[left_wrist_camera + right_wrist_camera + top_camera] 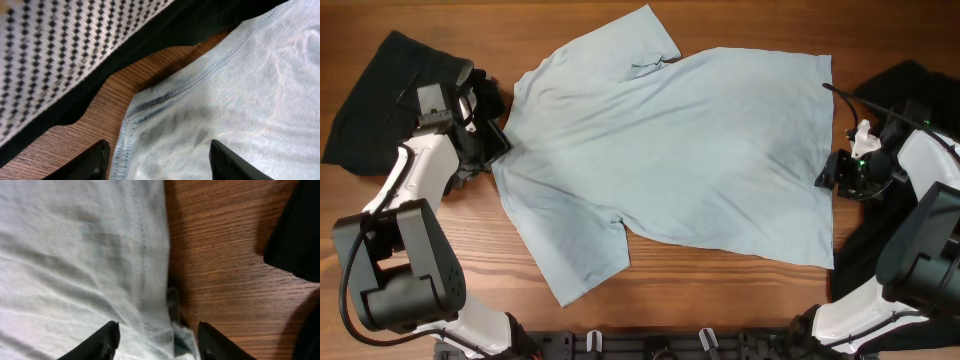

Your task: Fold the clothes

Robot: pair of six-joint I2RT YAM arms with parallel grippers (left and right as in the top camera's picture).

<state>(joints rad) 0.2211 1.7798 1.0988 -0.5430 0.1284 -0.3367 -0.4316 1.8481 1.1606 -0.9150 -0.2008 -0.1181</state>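
Note:
A pale sky-blue T-shirt (pixel 670 150) lies spread flat on the wooden table, collar end to the left, hem to the right. My left gripper (pixel 500 140) is open at the shirt's left edge; the left wrist view shows its fingers (pixel 159 162) straddling the stitched seam of the shirt (pixel 240 100). My right gripper (pixel 828 170) is open at the hem on the right; the right wrist view shows its fingers (pixel 159 340) on either side of the shirt's hem edge (pixel 145 280). A black garment (pixel 380 95) lies at the far left, another (pixel 900 90) at the far right.
The black garment with a checked grey lining (pixel 65 45) lies just beyond the left gripper. Black fabric (pixel 300 225) lies to the right of the right gripper. Bare wood (pixel 720 300) shows in front of the shirt. A black rack (pixel 650 345) runs along the front edge.

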